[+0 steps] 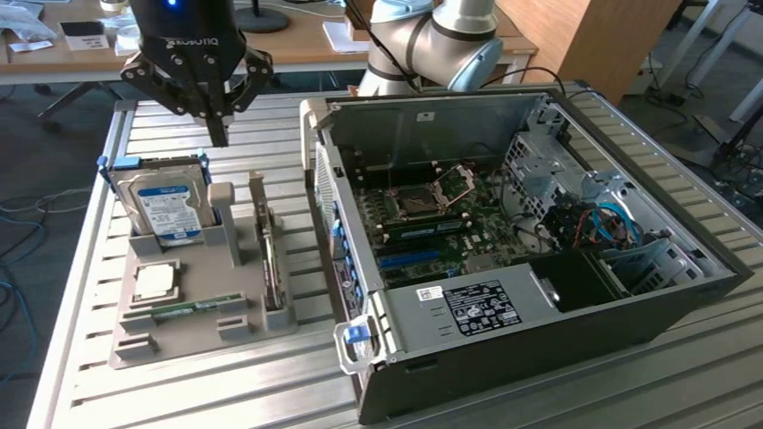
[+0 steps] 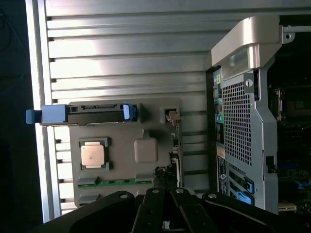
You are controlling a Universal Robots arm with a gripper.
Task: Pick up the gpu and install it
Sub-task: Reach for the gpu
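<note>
The gripper (image 1: 217, 134) is seen high up at the exterior view's left, above the grey tray (image 1: 179, 344). Its fingers are pressed together into a point, and nothing is held between them. The point is aimed down at the tray, and nothing is touched by it.

The gpu (image 1: 271, 259) is kept in the tray. It is stood up on its thin edge in a slot on the tray's right side, the side nearest the computer case (image 1: 477, 313). It is held up by small grey posts. In the wrist view it is seen from above as a thin line, and a silver metal piece is seen at its far end.

A hard drive (image 1: 167, 207) with a blue label is stood up at the far left of the tray. A square chip (image 1: 155, 281) is laid flat nearer, and a green memory stick (image 1: 191, 310) is laid nearer again.

The case is laid on its side just to the right of the tray, on a metal table (image 1: 71, 357) made of long slats. Its side is open, and a green board (image 1: 441, 223) can be seen inside it.
</note>
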